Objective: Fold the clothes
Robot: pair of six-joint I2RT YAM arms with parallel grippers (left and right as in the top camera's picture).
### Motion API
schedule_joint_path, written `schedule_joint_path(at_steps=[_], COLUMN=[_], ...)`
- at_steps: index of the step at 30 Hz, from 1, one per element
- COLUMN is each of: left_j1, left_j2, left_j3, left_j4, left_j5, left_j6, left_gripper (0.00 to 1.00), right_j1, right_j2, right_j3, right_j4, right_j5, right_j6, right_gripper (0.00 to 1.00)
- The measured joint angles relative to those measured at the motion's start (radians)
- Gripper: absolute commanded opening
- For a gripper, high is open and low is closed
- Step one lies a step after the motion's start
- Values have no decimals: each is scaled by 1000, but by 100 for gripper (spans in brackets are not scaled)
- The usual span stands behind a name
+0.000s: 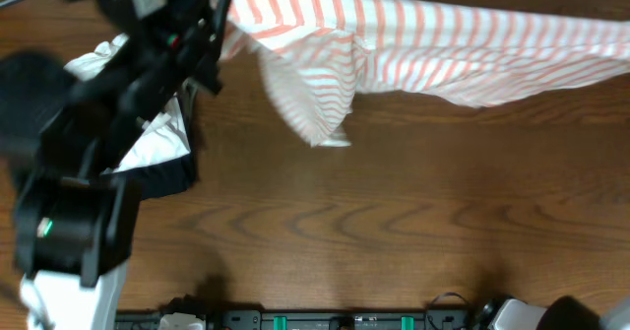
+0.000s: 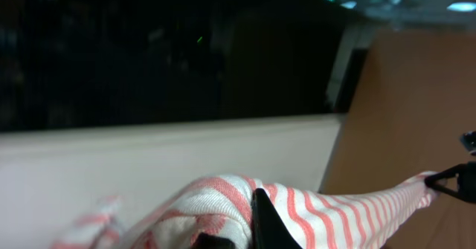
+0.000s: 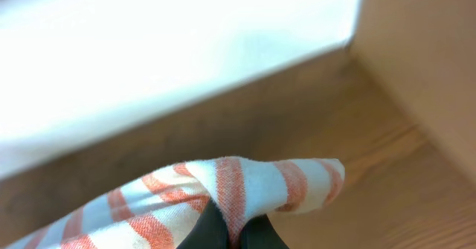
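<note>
The striped shirt [image 1: 423,39] stretches along the desk's [image 1: 394,222] far edge, left claw [image 2: 238,233] and right claw [image 3: 232,233] each clamped on one end.

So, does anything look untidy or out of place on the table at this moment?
Yes. The striped shirt is held stretched between the left gripper and the right gripper, but one loose part sags crumpled toward the table. At the left, a white garment lies rumpled over a dark garment.
</note>
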Motion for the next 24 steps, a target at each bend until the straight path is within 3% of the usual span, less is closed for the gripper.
schedule_joint_path(at_steps=[15,20,24], left_j1=[0,-1,-5], left_j2=[-206,-126,57], left_j3=[23,36,41], left_j4=[-37,-109,-140], left_j5=[-2,-58,-68], left_j6=[-14,-13,-10], left_gripper=[6,6,6], right_j1=[-134,-135,-121], right_j2=[-79,-32,79], right_j3=[176,190,193], right_j4=[-6,-24,-76], right_j5=[-97,-129,-156], right_j6=[34,36,37], right_gripper=[1,1,1])
